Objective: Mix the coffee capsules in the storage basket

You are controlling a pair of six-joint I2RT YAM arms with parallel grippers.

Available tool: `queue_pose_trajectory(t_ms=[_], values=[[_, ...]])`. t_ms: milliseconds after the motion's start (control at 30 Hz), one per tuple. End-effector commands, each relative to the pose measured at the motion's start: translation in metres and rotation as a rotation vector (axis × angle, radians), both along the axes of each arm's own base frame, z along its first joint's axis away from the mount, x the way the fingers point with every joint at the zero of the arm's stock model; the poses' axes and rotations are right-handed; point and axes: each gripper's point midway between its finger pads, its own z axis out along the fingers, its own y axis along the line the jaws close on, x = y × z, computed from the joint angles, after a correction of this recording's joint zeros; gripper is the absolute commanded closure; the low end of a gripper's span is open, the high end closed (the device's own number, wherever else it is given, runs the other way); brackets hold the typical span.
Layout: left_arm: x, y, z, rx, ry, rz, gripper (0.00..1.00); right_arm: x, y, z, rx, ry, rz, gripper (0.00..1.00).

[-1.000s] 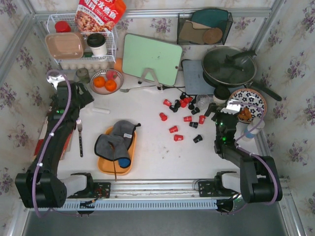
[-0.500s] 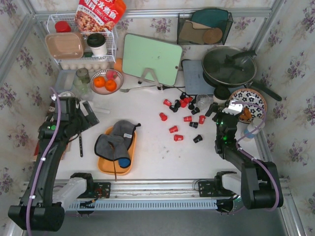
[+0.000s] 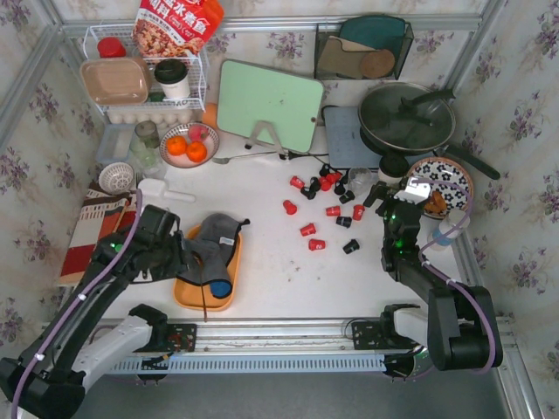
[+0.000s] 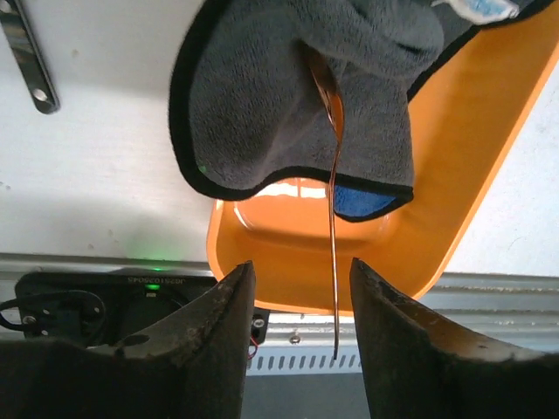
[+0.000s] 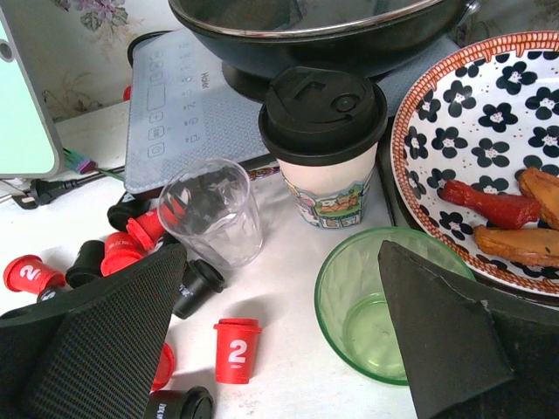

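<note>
The coffee capsules point(image 3: 325, 209), red and black, lie scattered on the white table right of centre. The right wrist view shows a red one marked 2 point(image 5: 236, 351) and a black one point(image 5: 199, 284). The orange storage basket point(image 3: 185, 295) sits near the front rail and holds a grey cloth point(image 3: 214, 244) and a thin spoon point(image 4: 335, 262), no capsules. My left gripper point(image 3: 188, 262) hovers at the basket's left side, jaws apart. The spoon handle lies below them, nearer the right one. My right gripper point(image 3: 384, 196) is open above the table beside the capsules, nothing in it point(image 5: 281, 249).
Near the right gripper stand a green glass point(image 5: 384, 305), a clear glass point(image 5: 214, 209), a lidded paper cup point(image 5: 325, 144), a flowered plate with food point(image 3: 441, 183) and a black pan point(image 3: 406, 113). A green cutting board point(image 3: 266, 105), a bowl of oranges point(image 3: 186, 147) and a wire rack point(image 3: 144, 83) stand behind.
The left arm has swung from the far left edge down to the basket, and its jaws have narrowed. The right arm has hardly moved.
</note>
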Motion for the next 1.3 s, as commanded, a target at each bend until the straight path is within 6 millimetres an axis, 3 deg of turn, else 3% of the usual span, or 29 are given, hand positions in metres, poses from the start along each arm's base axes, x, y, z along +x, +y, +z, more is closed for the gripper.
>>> queue_pose_trajectory(t_ms=[0,100,367,600,867,1067,1267], values=[[-0.015,-0.007,-0.014,-0.013,0.075,0.025,0.51,0.002,0.002,0.006,0.017,-0.022,0.009,0.00],[-0.015,-0.018,-0.027,-0.034,0.087,0.007,0.57,0.003,0.004,0.006,0.020,-0.022,0.015,0.00],[-0.004,-0.039,-0.047,-0.031,0.062,-0.022,0.56,0.003,0.006,0.003,0.028,-0.014,0.026,0.00],[-0.007,-0.041,-0.064,-0.016,0.091,-0.010,0.62,0.004,0.007,-0.001,0.032,0.001,0.032,0.00],[-0.011,-0.038,-0.076,0.019,0.095,0.003,0.76,0.004,0.008,0.001,0.035,-0.003,0.032,0.00],[-0.009,-0.034,-0.072,0.066,0.061,-0.004,1.00,0.006,0.008,0.000,0.039,0.001,0.035,0.00],[-0.005,-0.036,-0.042,0.066,-0.012,-0.020,1.00,0.007,0.007,-0.004,0.041,0.025,0.029,0.00]])
